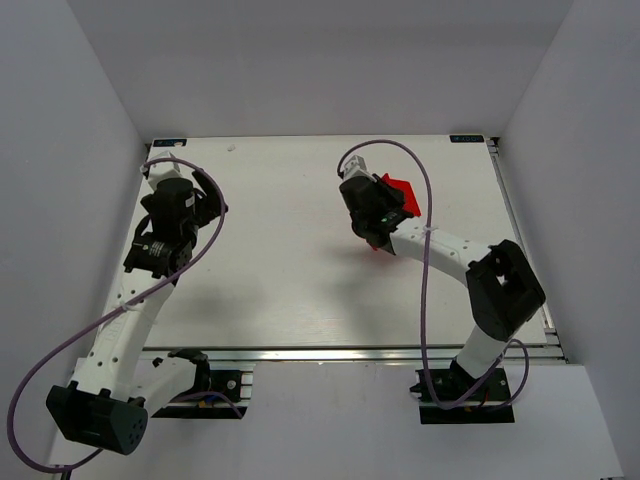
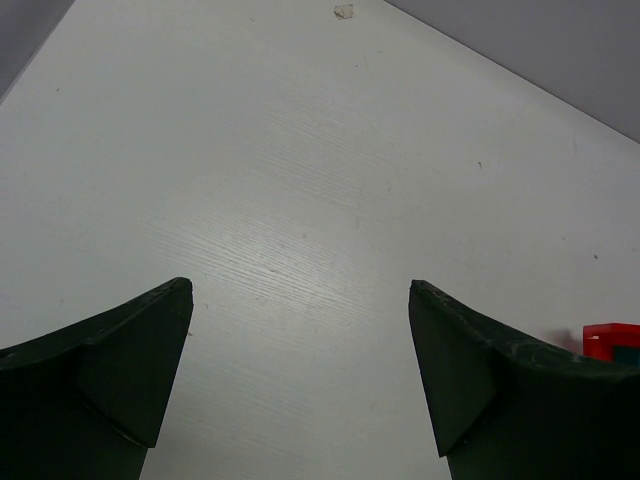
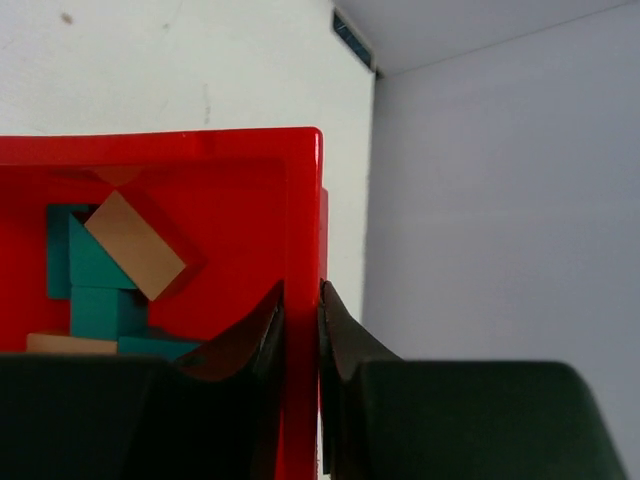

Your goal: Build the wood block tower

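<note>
On the side wall of the red bin [image 3: 200, 145], the right claw [image 3: 300, 292] pinches the thin plastic. Inside that bin the teal and tan blocks [image 3: 100, 285] lie jumbled. Well away from it, the left claw [image 2: 300, 287] hangs spread over the counter [image 2: 300, 150]. By my reading, no tower has been started and all the stacking is left to do.

The white table [image 1: 290, 250] with faint wood lines has a tiny pale scrap [image 2: 344, 11] lying near its far edge, and a red bin [image 1: 402, 190] is on its right side, though whether it touches is unclear.
</note>
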`<state>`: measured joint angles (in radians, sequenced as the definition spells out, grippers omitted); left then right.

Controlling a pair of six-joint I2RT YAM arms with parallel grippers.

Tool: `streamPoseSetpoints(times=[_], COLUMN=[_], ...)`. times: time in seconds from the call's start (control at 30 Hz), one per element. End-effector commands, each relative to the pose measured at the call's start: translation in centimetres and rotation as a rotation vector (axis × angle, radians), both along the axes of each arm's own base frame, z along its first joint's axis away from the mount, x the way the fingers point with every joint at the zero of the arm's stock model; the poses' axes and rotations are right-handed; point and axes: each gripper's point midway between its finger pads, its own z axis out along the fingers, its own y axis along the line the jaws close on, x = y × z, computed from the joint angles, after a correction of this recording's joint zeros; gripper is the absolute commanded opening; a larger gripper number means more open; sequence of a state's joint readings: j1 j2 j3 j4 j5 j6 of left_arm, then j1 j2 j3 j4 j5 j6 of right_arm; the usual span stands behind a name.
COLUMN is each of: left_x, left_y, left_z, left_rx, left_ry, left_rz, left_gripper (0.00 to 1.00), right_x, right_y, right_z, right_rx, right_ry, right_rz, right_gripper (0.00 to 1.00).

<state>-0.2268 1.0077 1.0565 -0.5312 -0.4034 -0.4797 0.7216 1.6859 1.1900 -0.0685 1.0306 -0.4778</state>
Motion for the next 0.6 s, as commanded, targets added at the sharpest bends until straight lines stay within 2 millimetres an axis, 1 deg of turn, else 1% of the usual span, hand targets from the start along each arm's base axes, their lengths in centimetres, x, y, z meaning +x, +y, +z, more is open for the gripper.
streamPoseSetpoints(times=[0.0, 0.03, 0.07, 0.1, 0.13, 0.17, 0.2, 0.23, 0.27, 0.3, 0.33, 0.37, 0.4, 0.43, 0.47, 0.57], left_x=[-0.6, -0.7, -0.7, -0.7, -0.7, -0.7, -0.7, -0.7, -0.7, -0.7, -0.8, -0.8, -0.9, -0.9, -0.9, -1.0], left_y=[0.2, 0.2, 0.1, 0.1, 0.1, 0.1, 0.1, 0.1, 0.2, 0.2, 0.1, 0.2, 0.2, 0.3, 0.3, 0.2], left_z=[0.5, 0.5, 0.5, 0.5, 0.4, 0.4, 0.4, 0.5, 0.4, 0.5, 0.6, 0.6, 0.6, 0.7, 0.7, 1.0], left_rx=[-0.004, -0.003, -0.004, -0.004, -0.003, -0.005, -0.003, -0.003, -0.001, 0.000, -0.001, -0.001, 0.001, 0.002, 0.000, -0.002], left_ry=[-0.019, -0.018, -0.021, -0.021, -0.018, -0.018, -0.016, -0.016, -0.015, -0.015, -0.016, -0.016, -0.015, -0.018, -0.020, -0.030], left_rz=[0.007, 0.008, 0.007, 0.007, 0.005, 0.007, 0.005, 0.007, 0.006, 0.008, 0.006, 0.006, 0.007, 0.010, 0.010, 0.004], left_gripper=[0.98, 0.98, 0.98, 0.98, 0.98, 0.98, 0.98, 0.98, 0.98, 0.98, 0.98, 0.98, 0.98, 0.98, 0.98, 0.98], right_x=[0.6, 0.3, 0.4, 0.5, 0.2, 0.2, 0.0, -0.2, 0.0, -0.6, -0.7, -0.7, -0.8, -0.4, -0.2, -0.2], right_y=[0.6, 0.2, 0.5, 1.4, 1.3, 1.8, 2.4, 2.6, 3.1, 3.1, 3.5, 4.1, 4.4, 5.0, 5.4, 6.7], right_z=[5.3, 5.9, 6.4, 7.9, 8.1, 7.9, 8.9, 9.7, 8.6, 9.9, 10.2, 9.5, 9.3, 8.2, 7.5, 5.4], right_rx=[-0.067, -0.180, -0.218, -0.180, -0.315, -0.364, -0.335, -0.467, -0.534, -0.485, -0.539, -0.697, -0.706, -0.747, -0.685, -0.738], right_ry=[-0.171, -0.152, -0.166, -0.251, -0.218, -0.216, -0.283, -0.259, -0.251, -0.344, -0.361, -0.314, -0.320, -0.258, -0.264, -0.199], right_rz=[-0.081, -0.077, -0.068, -0.061, -0.037, -0.031, -0.040, -0.024, -0.015, -0.048, -0.041, -0.017, -0.001, 0.031, 0.039, 0.118], right_gripper=[0.00, 0.00, 0.00, 0.00, 0.00, 0.00, 0.00, 0.00, 0.00, 0.00, 0.00, 0.00, 0.00, 0.00, 0.00, 0.00])
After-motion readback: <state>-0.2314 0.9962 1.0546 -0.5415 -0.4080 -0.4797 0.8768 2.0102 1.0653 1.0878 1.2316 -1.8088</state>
